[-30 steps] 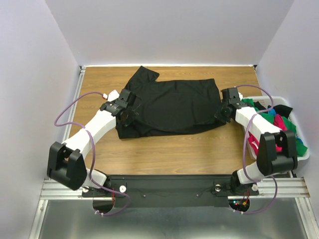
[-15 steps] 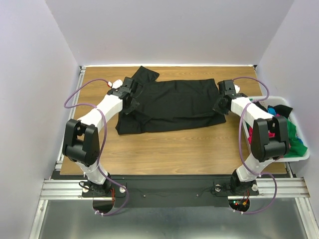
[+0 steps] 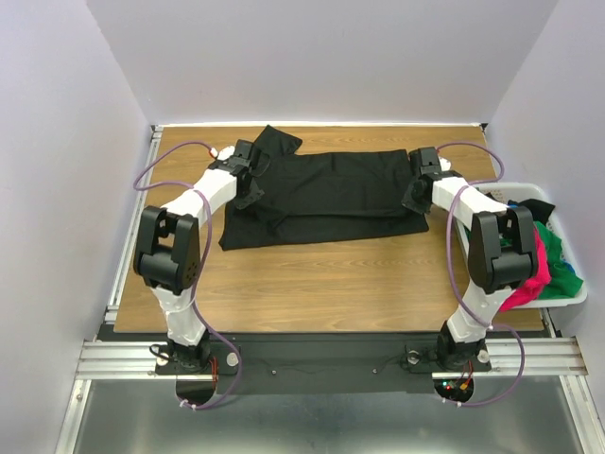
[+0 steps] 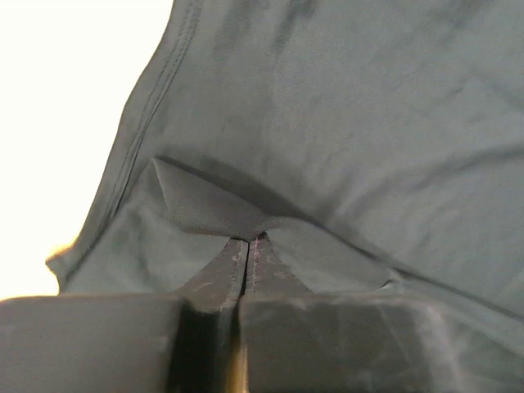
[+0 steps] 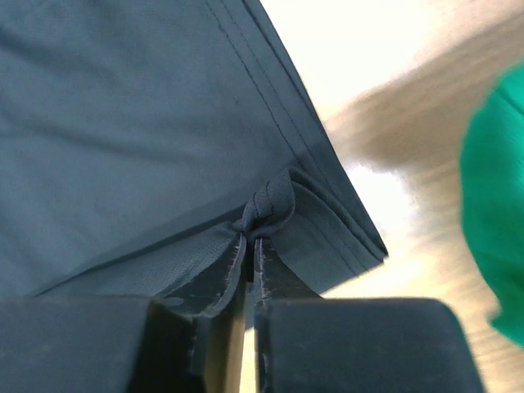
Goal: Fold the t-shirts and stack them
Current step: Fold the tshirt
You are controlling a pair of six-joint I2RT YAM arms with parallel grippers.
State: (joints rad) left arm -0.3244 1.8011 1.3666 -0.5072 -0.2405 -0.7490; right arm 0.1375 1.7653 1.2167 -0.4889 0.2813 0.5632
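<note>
Left jaws: squeezing shut on a fold of the black t-shirt point(image 3: 326, 194), by its left sleeve.
Right jaws: pinching almost shut on a bunched bit of that shirt's right edge.
Black t-shirt: lying spread out at the back of the counter point(image 3: 331, 284), between both arms.
Hard to see: wrist views are showing mostly cloth up close.
Basket point(image 3: 567, 301): sitting at the right side, holding a heap with a green t-shirt point(image 3: 565, 270) and a pink t-shirt point(image 3: 531, 284); the right arm is hiding part of it.

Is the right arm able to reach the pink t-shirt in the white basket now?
Probably, but not at once: the pink t-shirt lies exposed in the open white basket close by, yet the right claw is shut on the black t-shirt.
</note>
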